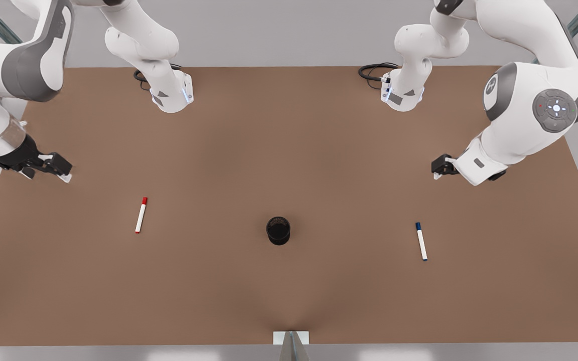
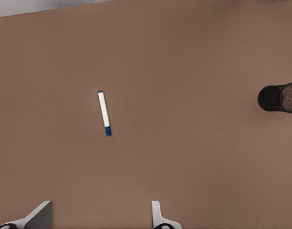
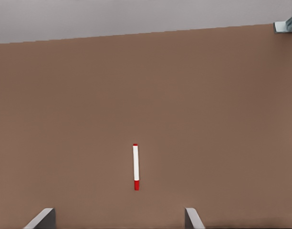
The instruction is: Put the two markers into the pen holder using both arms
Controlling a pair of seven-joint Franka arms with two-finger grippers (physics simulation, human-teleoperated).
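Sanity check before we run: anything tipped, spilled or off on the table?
Nothing stands out. Black mesh pen holder stands upright; red-capped white marker and blue-capped white marker lie flat either side. Right gripper and left gripper hover open, empty.

A: Light's even and soft right across the brown table (image 1: 289, 165), no glare anywhere.

B: Shadows are faint: a dim smudge beside the pen holder (image 1: 278, 230), barely a trace under the red marker (image 1: 141, 214) and the blue marker (image 1: 421, 241).

A: Tabletop darkens slightly toward the middle, paler near the edges.

B: Wrist views are a touch softer, with the table's far edge slanted in both.
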